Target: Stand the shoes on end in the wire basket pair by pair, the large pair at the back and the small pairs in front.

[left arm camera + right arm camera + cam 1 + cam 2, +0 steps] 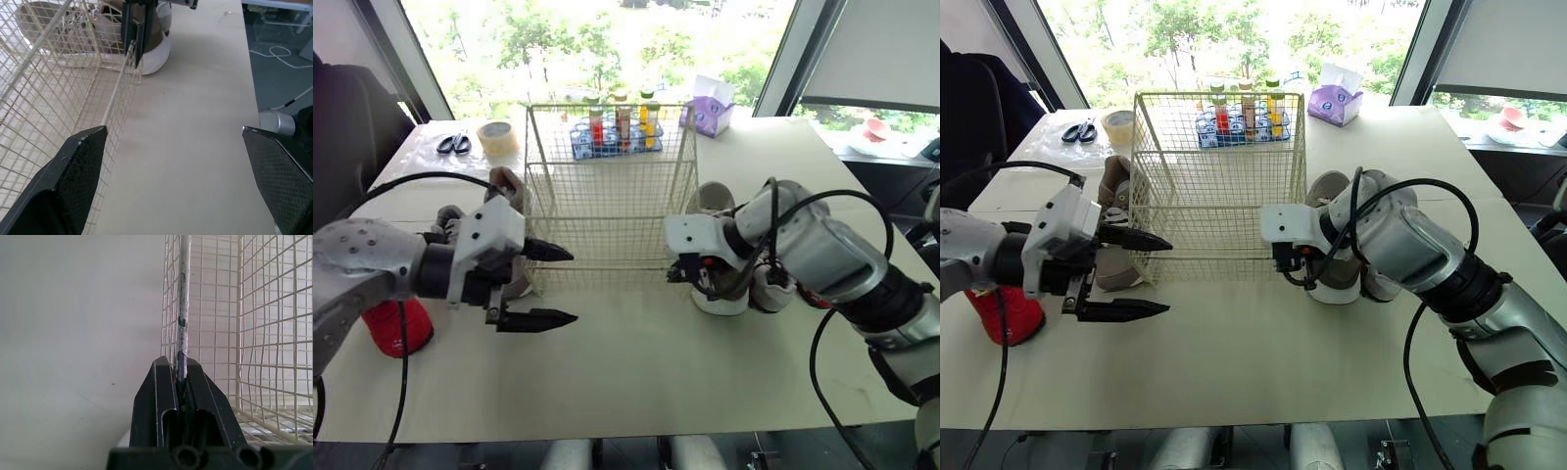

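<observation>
Wire basket (607, 186) mid-table. Right gripper (180, 377) clenched on basket's near right corner wire. Left gripper (571, 287) spread wide, just beside near left corner. Shoes outside basket, on table (636, 372): 1 brown shoe (506, 184) against left side, pale shoes (722, 299) by right side.

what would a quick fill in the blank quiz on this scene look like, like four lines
1. The right tool is ____ on a corner wire of the wire basket.
2. The left tool is ____ and holds nothing.
3. Of the shoes, ____ are in the basket.
4. The ____ lie beside the tape roll.

Missing words: shut; open; none; scissors
</observation>
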